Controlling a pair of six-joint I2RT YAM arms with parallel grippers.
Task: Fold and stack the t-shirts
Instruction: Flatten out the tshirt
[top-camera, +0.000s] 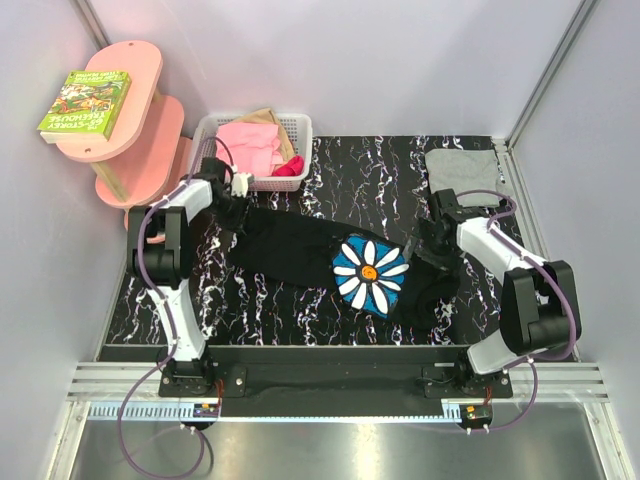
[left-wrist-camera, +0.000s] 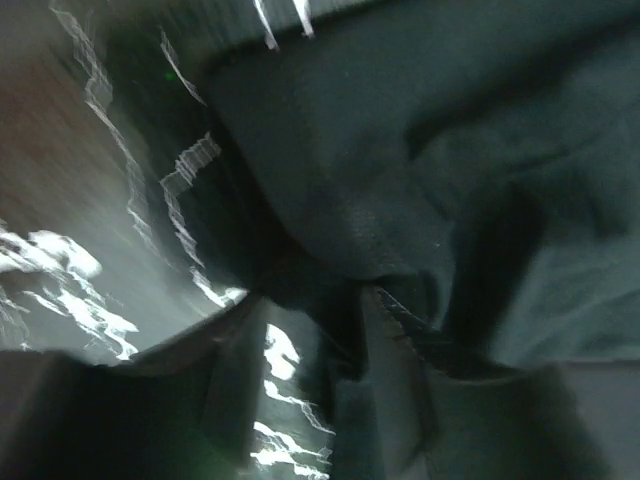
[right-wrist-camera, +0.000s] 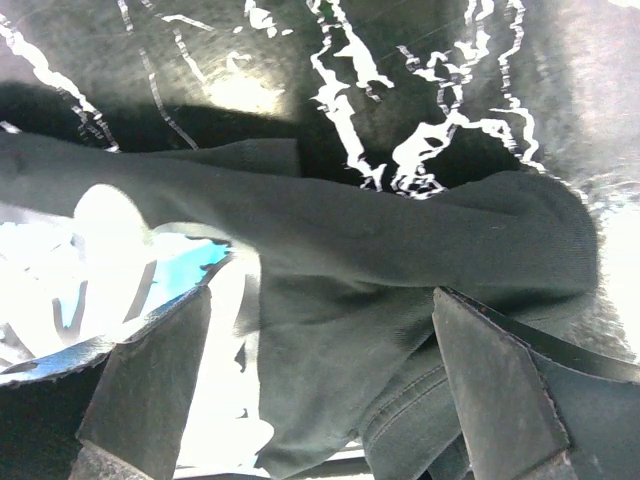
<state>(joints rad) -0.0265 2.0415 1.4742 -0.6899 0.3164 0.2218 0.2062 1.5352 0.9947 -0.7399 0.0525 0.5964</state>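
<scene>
The black t-shirt lies stretched across the marbled table, its blue-and-white flower print facing up near the right end. My left gripper is at the shirt's far left end. In the blurred left wrist view, dark cloth bunches at the left gripper, which is still closing on it. My right gripper is over the shirt's right end. Its fingers stand wide apart with black cloth between them, so the gripper is open. The light grey t-shirt lies folded at the back right.
A white basket holding pink and red clothes stands at the back left, just behind the left gripper. A pink shelf unit with a green book stands outside the table's left corner. White walls close in the back and sides.
</scene>
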